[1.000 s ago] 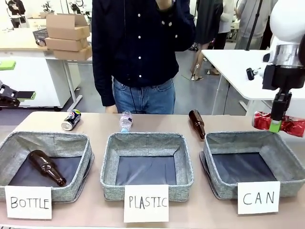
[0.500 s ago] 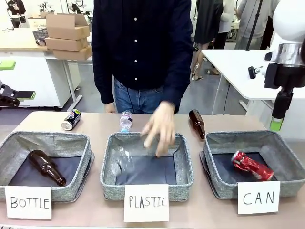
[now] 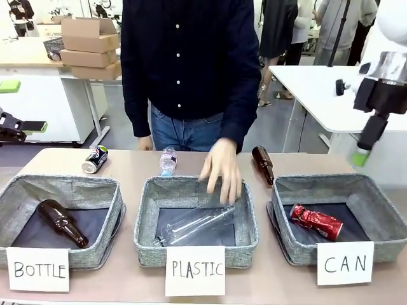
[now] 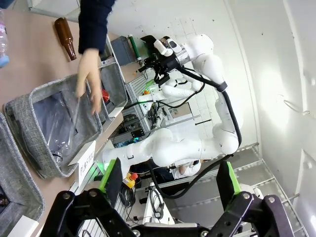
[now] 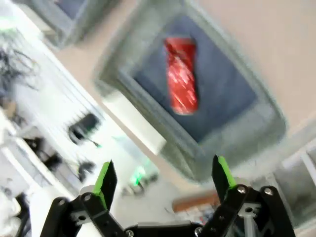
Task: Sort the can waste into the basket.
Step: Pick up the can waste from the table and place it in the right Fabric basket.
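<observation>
Items on your table, listed from your right to your left:

1. CAN basket, grey fabric, with a white card on its front wall. Inside it, the red can lies on its side on the dark lining, dented, toward the basket's left half.
2. Right gripper, raised above the basket's far right corner. You see its fingers spread wide in the right wrist view, with nothing between them. The red can sits well below them.
3. Brown bottle, lying on the table just beyond the gap between the CAN basket and the PLASTIC basket.
4. PLASTIC basket, middle. A clear bottle lies across its floor. The person's hand hangs over the far rim, fingers loose and pointing down, gripping nothing.
5. Small water bottle, on the table behind the PLASTIC basket.
6. Black can, on its side on the table behind the BOTTLE basket, outside every basket.
7. BOTTLE basket, left, holding a second brown bottle.
8. Left gripper, off to the table's left side, its fingers wide apart and empty.
</observation>
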`<state>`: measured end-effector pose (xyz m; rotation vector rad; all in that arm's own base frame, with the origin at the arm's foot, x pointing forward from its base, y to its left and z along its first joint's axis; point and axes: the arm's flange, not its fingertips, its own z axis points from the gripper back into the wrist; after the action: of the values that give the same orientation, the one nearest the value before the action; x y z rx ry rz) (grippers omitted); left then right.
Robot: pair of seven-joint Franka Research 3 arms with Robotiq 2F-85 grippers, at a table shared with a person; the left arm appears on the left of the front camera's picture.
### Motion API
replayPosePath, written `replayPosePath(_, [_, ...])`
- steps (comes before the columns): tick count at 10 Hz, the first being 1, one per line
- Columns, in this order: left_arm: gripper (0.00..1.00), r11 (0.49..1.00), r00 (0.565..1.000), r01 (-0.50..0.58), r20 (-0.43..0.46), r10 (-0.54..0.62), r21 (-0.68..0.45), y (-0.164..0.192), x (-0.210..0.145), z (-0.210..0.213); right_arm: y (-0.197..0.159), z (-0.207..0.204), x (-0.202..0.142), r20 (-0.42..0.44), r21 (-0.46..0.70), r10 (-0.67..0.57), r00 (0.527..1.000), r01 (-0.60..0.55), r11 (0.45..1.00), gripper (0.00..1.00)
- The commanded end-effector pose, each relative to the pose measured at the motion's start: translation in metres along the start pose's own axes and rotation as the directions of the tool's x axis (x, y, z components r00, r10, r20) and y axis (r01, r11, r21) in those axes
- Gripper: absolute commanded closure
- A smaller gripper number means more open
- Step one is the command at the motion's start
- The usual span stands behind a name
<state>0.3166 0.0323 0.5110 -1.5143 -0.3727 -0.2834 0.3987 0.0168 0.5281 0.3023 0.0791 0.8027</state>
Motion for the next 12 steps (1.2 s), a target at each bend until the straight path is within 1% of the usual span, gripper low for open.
replayPosePath(1, [0.00, 0.999, 1.000, 0.024, 0.008, -0.023, -0.021, -0.001, 0.001, -0.002, -0.003, 0.029, -0.009, 0.459, 0.506, -0.214, 0.862, -0.056, 0.861, 0.00])
replayPosePath(2, [0.00, 0.999, 1.000, 0.024, 0.008, -0.023, -0.021, -0.001, 0.001, -0.002, -0.006, 0.041, -0.014, 0.440, 0.733, -0.370, 0.818, -0.089, 0.674, 0.00])
replayPosePath(3, [0.00, 0.999, 1.000, 0.024, 0.008, -0.023, -0.021, -0.001, 0.001, -0.002, -0.012, 0.045, -0.015, 0.474, 0.787, -0.461, 0.750, -0.126, 0.605, 0.00])
replayPosePath(4, [0.00, 0.999, 1.000, 0.024, 0.008, -0.023, -0.021, -0.001, 0.001, -0.002, -0.016, 0.045, -0.015, 0.485, 0.812, -0.528, 0.698, -0.135, 0.567, 0.00])
replayPosePath(5, [0.00, 0.999, 1.000, 0.024, 0.008, -0.023, -0.021, -0.001, 0.001, -0.002, -0.020, 0.044, -0.014, 0.497, 0.830, -0.650, 0.574, -0.098, 0.549, 0.00])
replayPosePath(6, [0.00, 0.999, 1.000, 0.024, 0.008, -0.023, -0.021, -0.001, 0.001, -0.002, -0.005, 0.046, -0.021, 0.324, 0.520, -0.163, 0.932, -0.032, 0.853, 0.00])
replayPosePath(12, [0.00, 0.999, 1.000, 0.024, 0.008, -0.023, -0.021, -0.001, 0.001, -0.002, -0.005, 0.046, -0.021, 0.324, 0.520, -0.163, 0.932, -0.032, 0.853, 0.00])
